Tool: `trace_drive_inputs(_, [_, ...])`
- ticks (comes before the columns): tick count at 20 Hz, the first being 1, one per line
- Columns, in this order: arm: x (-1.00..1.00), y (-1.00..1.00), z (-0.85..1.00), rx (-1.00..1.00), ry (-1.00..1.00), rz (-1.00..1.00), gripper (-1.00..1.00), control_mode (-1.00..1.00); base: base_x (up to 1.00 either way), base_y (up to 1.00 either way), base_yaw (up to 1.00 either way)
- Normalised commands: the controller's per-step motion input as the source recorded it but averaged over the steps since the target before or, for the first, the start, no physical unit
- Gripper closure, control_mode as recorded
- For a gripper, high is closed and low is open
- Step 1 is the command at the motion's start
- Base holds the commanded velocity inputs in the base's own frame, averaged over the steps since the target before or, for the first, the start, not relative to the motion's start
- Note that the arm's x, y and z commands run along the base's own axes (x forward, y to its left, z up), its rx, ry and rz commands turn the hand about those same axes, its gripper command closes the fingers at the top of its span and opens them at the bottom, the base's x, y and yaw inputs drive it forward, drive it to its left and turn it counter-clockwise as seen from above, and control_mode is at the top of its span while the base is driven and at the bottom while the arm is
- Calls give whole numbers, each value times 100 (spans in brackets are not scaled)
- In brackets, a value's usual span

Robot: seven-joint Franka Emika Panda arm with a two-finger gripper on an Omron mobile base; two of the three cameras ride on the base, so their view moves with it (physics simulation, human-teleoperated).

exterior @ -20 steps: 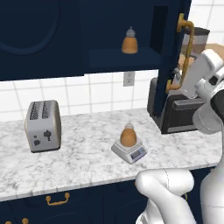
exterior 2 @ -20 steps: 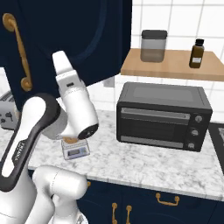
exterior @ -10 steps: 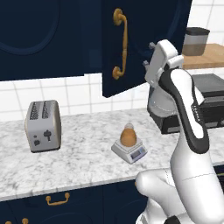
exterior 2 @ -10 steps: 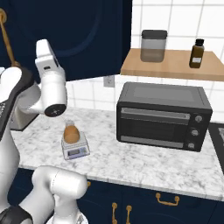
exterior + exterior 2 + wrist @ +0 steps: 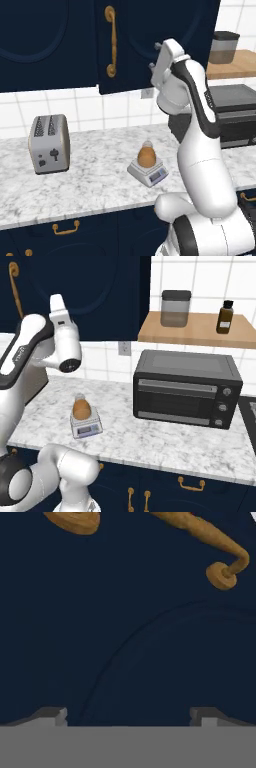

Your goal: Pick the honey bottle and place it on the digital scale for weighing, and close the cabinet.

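- Left base view: the small amber ribbed honey bottle (image 5: 146,154) already sits on the flat light-grey digital scale (image 5: 148,173), centre frame. Press the tall navy cabinet door (image 5: 150,45) squarely; its lower edge hangs proud.
- Right base view: the gripper (image 5: 58,304), upper left, has room above the black toaster oven (image 5: 186,387).
- Hand view: fingertips (image 5: 50,714) spread, holding nothing; keep off the gold handle (image 5: 210,539), upper right.

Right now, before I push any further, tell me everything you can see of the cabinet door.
The cabinet door is dark navy with an arched raised panel and a long vertical gold handle with curled ends, apparently painted wood. It hangs above the marble counter, nearly shut, its lower edge slightly proud of the neighbouring door. The gripper is at its face; in the hand view the panel fills the frame close up, jaws apart, contact not certain.
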Motion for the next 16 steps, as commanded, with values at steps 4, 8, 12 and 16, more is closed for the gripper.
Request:
trace_drive_inputs(4, [85, 0, -11, 0, 0, 0, -100, -100, 0, 0, 0])
trace_drive_inputs(8, [90, 0, -8, 0, 0, 0, -100, -100, 0, 0, 0])
trace_drive_inputs(12, [68, 0, -6, 0, 0, 0, -100, -100, 0, 0, 0])
trace_drive_inputs(16, [0, 0, 0, 0, 0, 0, -100, -100, 0, 0, 0])
